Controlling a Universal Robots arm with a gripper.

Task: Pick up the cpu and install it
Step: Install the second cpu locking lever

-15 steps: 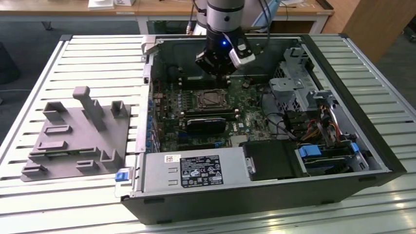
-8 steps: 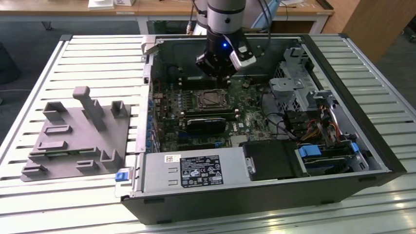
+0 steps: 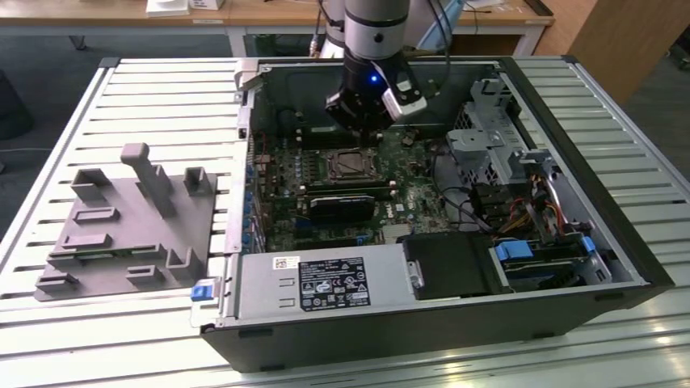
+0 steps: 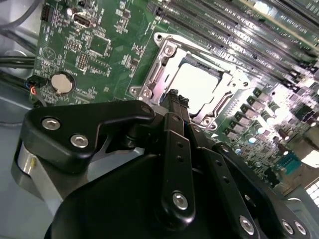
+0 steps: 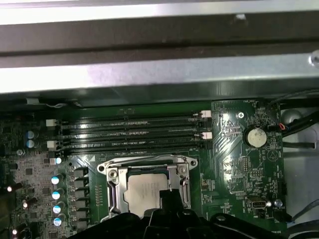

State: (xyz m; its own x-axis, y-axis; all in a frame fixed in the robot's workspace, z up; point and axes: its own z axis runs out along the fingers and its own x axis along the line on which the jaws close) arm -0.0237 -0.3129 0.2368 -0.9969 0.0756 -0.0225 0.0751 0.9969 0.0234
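Since the chip (image 5: 145,191) already lies in its socket (image 5: 148,185) near the board's (image 3: 283,212) middle, the gripper (image 4: 175,107) hovers just above it, fingers pressed together, holding nothing.

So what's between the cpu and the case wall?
In the first wrist view, the socket's metal frame, then parallel memory slots on the green board, lie between the cpu and the case wall.

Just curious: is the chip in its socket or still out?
In. The cpu lies flat inside the socket frame in both wrist views, the gripper just above it.
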